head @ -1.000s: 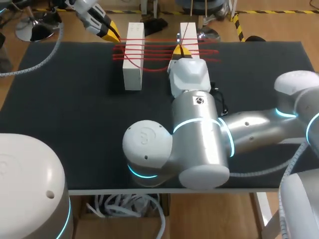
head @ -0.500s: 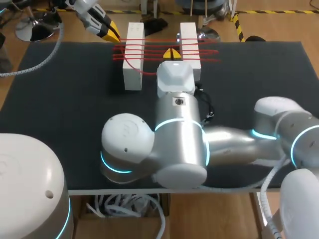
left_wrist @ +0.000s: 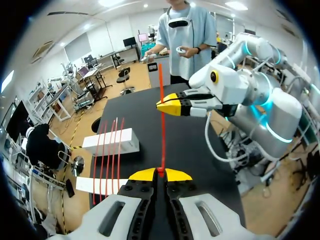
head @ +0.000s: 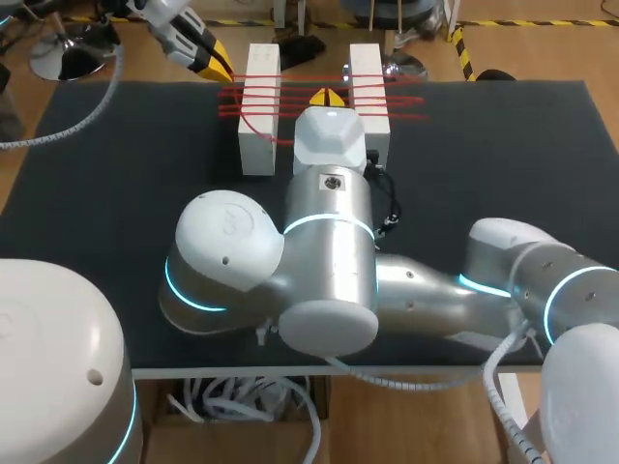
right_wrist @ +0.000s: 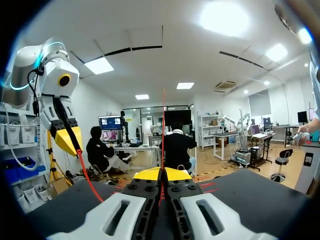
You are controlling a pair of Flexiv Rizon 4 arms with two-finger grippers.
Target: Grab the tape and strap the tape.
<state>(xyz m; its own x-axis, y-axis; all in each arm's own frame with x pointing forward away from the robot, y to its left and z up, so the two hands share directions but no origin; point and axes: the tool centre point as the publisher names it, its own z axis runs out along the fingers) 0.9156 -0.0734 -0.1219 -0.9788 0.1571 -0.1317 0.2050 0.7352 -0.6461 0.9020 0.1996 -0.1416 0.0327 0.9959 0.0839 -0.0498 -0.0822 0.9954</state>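
Red tape [head: 290,97] is wound in several strands across two upright white blocks, the left block [head: 259,116] and the right block [head: 366,68], at the table's far middle. My left gripper [head: 215,60] hangs just left of the left block, shut on a tape end [left_wrist: 162,125]. My right gripper [head: 327,96] sits between the blocks over the strands, shut on the tape [right_wrist: 163,130]. In the left wrist view my left gripper [left_wrist: 161,174] pinches the strand, with the right gripper [left_wrist: 167,106] ahead. From the right wrist, my right gripper [right_wrist: 162,173] has the left gripper [right_wrist: 67,137] beside it.
The black table [head: 116,193] carries only the two blocks. My right arm's large elbow and forearm [head: 319,261] lie over the table's middle and front. The blocks [left_wrist: 110,141] stand close to the far edge.
My right arm has shifted slightly left, carrying its gripper from the right block's inner edge further into the gap between the blocks. The left gripper has stayed put.
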